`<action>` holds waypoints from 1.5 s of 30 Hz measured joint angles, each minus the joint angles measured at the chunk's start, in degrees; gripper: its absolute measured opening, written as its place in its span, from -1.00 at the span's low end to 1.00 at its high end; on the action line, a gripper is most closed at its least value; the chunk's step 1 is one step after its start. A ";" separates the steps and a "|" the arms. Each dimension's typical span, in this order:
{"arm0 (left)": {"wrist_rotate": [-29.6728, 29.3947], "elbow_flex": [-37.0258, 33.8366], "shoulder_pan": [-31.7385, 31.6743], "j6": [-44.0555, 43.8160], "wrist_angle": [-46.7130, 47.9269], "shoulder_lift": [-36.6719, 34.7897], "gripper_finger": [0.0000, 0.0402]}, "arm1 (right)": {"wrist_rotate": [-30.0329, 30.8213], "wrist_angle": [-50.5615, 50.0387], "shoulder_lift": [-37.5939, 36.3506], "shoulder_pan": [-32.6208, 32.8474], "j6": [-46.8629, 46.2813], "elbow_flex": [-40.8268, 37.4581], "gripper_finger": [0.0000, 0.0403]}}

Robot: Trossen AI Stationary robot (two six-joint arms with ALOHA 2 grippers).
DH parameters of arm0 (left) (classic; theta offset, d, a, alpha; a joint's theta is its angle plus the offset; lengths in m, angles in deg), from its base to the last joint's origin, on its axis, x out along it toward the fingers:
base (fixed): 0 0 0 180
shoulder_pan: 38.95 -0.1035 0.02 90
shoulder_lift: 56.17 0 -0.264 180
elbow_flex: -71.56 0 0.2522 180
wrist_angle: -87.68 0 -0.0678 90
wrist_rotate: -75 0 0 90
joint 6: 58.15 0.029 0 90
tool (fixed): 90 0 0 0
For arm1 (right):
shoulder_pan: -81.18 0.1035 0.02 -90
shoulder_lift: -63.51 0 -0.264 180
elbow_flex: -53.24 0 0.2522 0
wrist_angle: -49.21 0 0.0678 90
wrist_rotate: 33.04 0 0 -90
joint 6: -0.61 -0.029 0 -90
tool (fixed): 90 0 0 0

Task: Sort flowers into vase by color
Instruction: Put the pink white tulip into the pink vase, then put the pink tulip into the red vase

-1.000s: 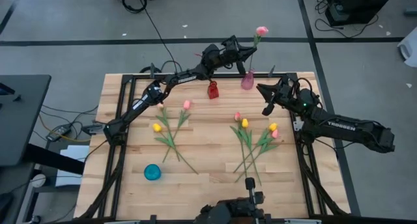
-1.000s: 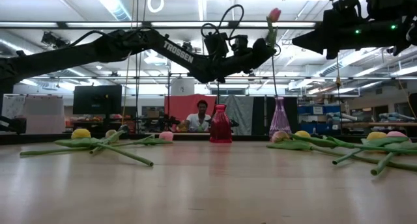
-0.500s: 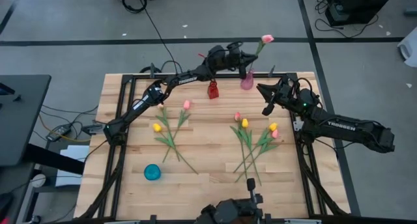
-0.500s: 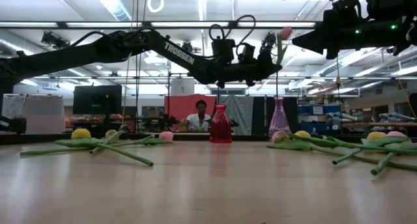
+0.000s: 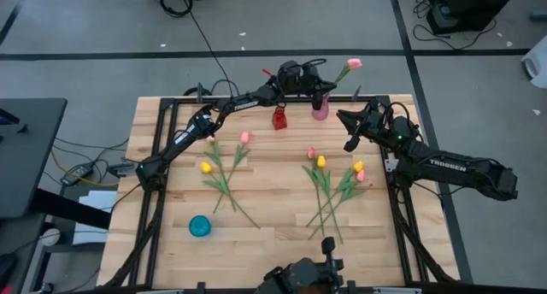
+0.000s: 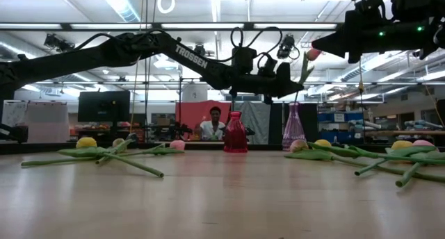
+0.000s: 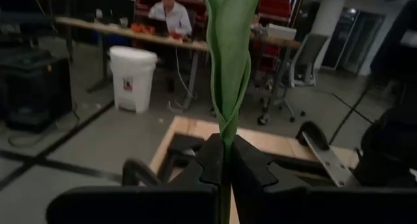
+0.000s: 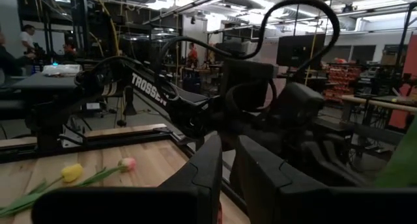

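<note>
My left gripper (image 5: 314, 87) (image 6: 284, 78) reaches over the table's far edge, shut on a pink tulip (image 5: 353, 63) directly above a pink glass vase (image 5: 320, 111) (image 6: 293, 130). The tulip's head (image 6: 313, 53) leans toward the right. Whether its lower stem end is inside the vase neck I cannot tell. A red vase (image 5: 279, 119) (image 6: 235, 133) stands just left of the pink one. My right gripper (image 5: 349, 144) (image 8: 228, 162) hovers slightly open above the right flower group, holding nothing. Pink (image 5: 245, 138) and yellow (image 5: 205, 167) tulips lie flat on the table. My left gripper pinches the tulip's green stem (image 7: 227, 136) between its two fingers (image 7: 212, 160), just below the leaves (image 7: 229, 55). The fingers lie roughly level, across the stem, coming from the table's left. The tulip is lifted clear of the table and tilts with its head to the right.
A second group of pink and yellow tulips (image 5: 321, 161) (image 5: 358, 167) lies right of centre, stems crossing. A teal round vessel (image 5: 199, 226) stands near the front left. The middle of the wooden table (image 5: 273, 191) is bare. A person (image 6: 211, 121) sits in the room beyond the table.
My left gripper has moved downward, staying shut on the tulip. The tulip has tipped from nearly upright to leaning right, and its head has sunk lower. The pink vase has shifted a little toward the left.
</note>
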 joint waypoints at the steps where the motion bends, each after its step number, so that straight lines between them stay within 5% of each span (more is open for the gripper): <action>1: 0.51 0.00 0.01 -0.05 0.79 0.00 -0.89 | 0.00 -0.02 0.00 0.00 0.00 0.00 -0.69; 11: 5.66 0.00 -0.08 -3.01 3.07 -0.04 -0.87 | 0.00 -0.02 0.00 0.00 0.02 0.00 -0.69; 23: 10.55 0.00 -2.20 -4.45 2.74 -0.04 -0.30 | 0.00 -0.46 0.00 0.00 0.70 -0.02 -0.69; 30: 19.54 0.00 -4.30 -7.50 0.00 -0.05 -0.22 | -0.02 -0.52 0.00 0.00 1.11 -0.02 -0.69; 39: 18.69 -0.04 -4.68 -2.59 0.79 -1.80 -0.22 | -0.04 -1.03 -0.04 0.00 1.14 -0.02 -0.69; 45: 4.04 -0.02 -4.02 11.01 16.36 -8.32 -0.22 | -0.04 -1.29 -0.23 0.02 1.55 -0.02 -0.69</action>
